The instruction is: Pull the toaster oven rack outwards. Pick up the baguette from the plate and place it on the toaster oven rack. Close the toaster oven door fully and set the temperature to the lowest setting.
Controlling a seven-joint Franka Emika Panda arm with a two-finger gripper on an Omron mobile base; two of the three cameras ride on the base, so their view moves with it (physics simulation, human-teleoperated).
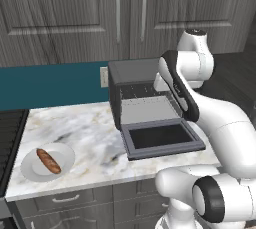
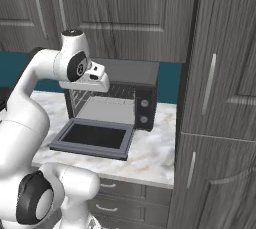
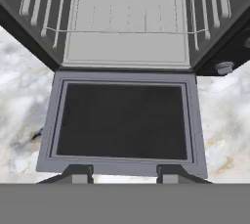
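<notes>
Left base view: marble counter (image 1: 85, 133) below dark wood-grain cabinets (image 1: 65, 13).

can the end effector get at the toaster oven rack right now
Probably yes: the toaster oven door lies dropped flat, the rack sits exposed inside, and the end effector is open above the door's front edge.

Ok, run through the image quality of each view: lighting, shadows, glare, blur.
Left base view: flat, even light, no glare on the toaster oven door; the baguette on the plate looks slightly soft. Right base view: the same even light, with the toaster oven cavity shaded. Hand view: the door glass is matte dark with no reflection; the toaster oven rack wires are faint and low-contrast.
</notes>
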